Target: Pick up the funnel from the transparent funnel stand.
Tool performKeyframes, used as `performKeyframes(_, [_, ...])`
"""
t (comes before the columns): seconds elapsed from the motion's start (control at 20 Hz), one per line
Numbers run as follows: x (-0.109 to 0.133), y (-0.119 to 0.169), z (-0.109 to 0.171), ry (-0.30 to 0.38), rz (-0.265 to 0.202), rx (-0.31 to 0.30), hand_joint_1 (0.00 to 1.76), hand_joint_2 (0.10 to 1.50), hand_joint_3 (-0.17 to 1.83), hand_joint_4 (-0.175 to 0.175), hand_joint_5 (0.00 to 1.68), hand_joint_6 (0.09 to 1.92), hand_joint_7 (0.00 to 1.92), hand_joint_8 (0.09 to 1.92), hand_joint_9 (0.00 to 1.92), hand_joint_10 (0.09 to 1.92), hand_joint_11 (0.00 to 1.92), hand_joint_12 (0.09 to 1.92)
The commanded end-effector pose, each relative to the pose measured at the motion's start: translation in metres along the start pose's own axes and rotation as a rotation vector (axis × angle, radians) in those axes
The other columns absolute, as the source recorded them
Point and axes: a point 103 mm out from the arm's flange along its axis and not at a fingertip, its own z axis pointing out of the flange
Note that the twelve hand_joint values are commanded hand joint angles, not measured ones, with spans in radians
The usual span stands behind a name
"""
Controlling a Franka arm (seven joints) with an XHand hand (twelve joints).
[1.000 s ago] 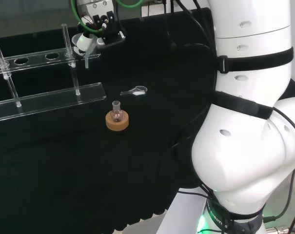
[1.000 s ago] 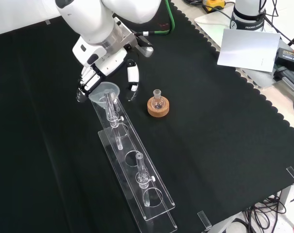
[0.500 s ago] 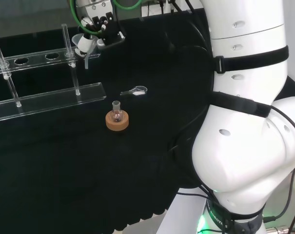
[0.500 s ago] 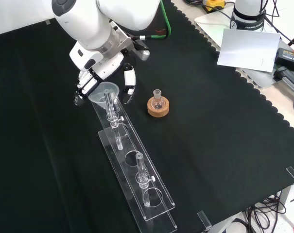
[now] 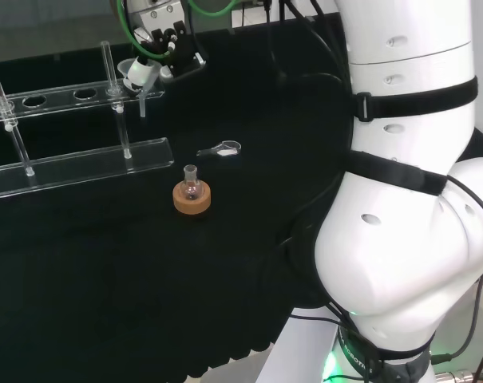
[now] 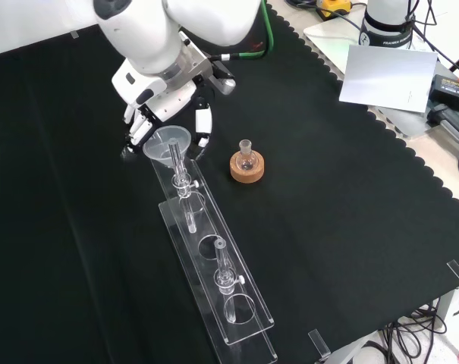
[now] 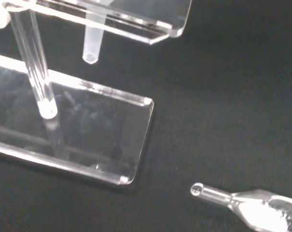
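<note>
The clear funnel (image 6: 167,143) sits in the end hole of the transparent funnel stand (image 6: 227,302), its bowl above the top shelf. Its stem (image 7: 91,46) pokes down below that shelf (image 7: 136,20). The hand (image 6: 165,97) comes in from above and is curled round the funnel's bowl, with fingers (image 6: 133,135) on one side and the thumb (image 6: 203,123) on the other. In the head view the hand (image 5: 163,33) sits right over the funnel (image 5: 137,73) at the right end of the stand (image 5: 81,163).
A small round flask on a cork ring (image 6: 246,164) stands just right of the stand in the front view. A clear plastic spoon (image 5: 222,148) with white powder lies on the cloth near it (image 7: 254,207). Papers and devices lie past the cloth's right edge (image 6: 388,76).
The hand has shifted slightly with the funnel's bowl, and the funnel leans a little more. The stand has slid a little to the right in the front view.
</note>
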Motion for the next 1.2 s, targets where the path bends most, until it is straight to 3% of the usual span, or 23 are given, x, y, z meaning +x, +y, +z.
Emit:
performKeyframes(0.05, [-0.004,-0.012,-0.026,-0.070,0.010,-0.161,0.65,0.84,0.53,-0.097,0.44,0.09,0.71,0.91,1.01,0.73,0.69,1.22])
performKeyframes(0.35, [-0.014,-0.042,-0.061,-0.116,0.028,-0.200,0.66,0.86,0.53,-0.098,0.47,0.09,0.71,0.92,1.02,0.74,0.72,1.19])
performKeyframes(0.4, [-0.021,-0.071,-0.069,-0.135,0.051,-0.213,0.66,0.86,0.53,-0.097,0.47,0.09,0.71,0.92,1.03,0.74,0.72,1.19])
performKeyframes(0.75, [-0.030,-0.129,-0.067,-0.120,0.090,-0.239,0.66,0.86,0.53,-0.092,0.48,0.09,0.70,0.93,1.04,0.74,0.75,1.17])
performKeyframes(1.05, [-0.033,-0.174,-0.078,-0.098,0.118,-0.330,0.66,0.86,0.52,-0.092,0.48,0.09,0.70,0.93,1.04,0.73,0.76,1.16])
performKeyframes(1.2, [-0.034,-0.188,-0.079,-0.102,0.122,-0.334,0.66,0.86,0.52,-0.091,0.48,0.09,0.70,0.93,1.05,0.73,0.76,1.16])
